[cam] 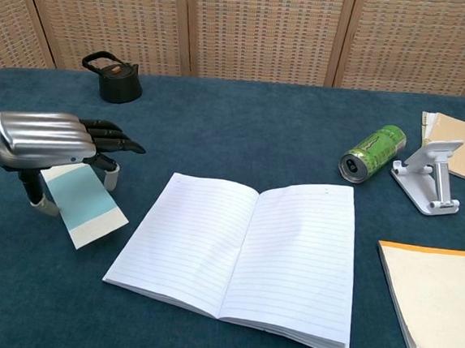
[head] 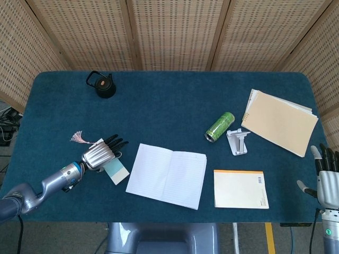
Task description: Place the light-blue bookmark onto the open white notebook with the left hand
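The light-blue bookmark, with a pink tassel at its far end, is pinched by my left hand near the table's left front. Its near end tilts down toward the cloth, just left of the open white notebook. The bookmark and notebook are apart. My right hand hangs off the table's right front corner with fingers spread and nothing in it; only the head view shows it.
A black kettle stands at the back left. Right of the notebook lie a green can, a white phone stand, an orange-edged notepad and a manila folder.
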Robot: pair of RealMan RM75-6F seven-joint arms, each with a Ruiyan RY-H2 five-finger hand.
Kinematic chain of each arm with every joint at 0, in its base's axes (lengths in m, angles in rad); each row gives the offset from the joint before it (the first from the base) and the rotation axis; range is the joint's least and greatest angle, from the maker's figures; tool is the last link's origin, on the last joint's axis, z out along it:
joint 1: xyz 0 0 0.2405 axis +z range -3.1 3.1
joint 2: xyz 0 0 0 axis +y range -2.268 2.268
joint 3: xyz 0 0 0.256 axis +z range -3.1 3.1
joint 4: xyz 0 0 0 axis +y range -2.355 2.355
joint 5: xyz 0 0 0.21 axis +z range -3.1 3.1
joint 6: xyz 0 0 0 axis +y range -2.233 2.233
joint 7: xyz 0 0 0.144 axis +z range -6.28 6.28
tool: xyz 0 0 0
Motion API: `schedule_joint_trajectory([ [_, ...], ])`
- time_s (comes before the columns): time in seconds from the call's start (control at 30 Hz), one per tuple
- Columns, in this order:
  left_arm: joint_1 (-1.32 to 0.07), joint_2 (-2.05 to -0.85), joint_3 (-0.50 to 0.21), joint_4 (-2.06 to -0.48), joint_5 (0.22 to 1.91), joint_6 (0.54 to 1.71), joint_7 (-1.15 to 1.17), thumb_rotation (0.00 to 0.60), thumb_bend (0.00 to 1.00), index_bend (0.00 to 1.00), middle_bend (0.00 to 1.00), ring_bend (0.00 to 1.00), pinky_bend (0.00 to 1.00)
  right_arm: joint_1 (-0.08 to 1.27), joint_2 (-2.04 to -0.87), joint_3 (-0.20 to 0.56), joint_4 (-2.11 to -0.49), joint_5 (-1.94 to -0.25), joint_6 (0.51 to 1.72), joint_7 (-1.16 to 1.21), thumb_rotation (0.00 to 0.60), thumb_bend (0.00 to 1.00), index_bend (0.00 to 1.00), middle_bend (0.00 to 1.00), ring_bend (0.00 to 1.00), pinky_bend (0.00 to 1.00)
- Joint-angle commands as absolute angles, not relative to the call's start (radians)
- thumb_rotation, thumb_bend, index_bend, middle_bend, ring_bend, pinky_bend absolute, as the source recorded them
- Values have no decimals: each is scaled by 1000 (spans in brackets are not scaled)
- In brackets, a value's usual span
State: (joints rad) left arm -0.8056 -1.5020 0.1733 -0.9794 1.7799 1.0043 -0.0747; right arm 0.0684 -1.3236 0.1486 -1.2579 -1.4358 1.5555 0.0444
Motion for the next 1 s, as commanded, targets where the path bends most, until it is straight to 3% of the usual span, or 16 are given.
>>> schedule_joint_trajectory([
  [0.03,-819,-1491,159,-998,1791,1026,-55,600,114,605,0,0,0,68,-1323,149,-1258,-1434,1555,48,600,103,13,0,0,0],
  [0.37,-870,-1490,138,-992,1859,1094,-3,600,114,595,0,0,0,68,-1322,153,-1250,-1425,1547,58,600,103,13,0,0,0],
  [1.0,-1010,-1629,171,-746,2048,1280,-64,600,114,575,0,0,0,66,-1322,175,-1210,-1375,1514,105,600,103,13,0,0,0],
])
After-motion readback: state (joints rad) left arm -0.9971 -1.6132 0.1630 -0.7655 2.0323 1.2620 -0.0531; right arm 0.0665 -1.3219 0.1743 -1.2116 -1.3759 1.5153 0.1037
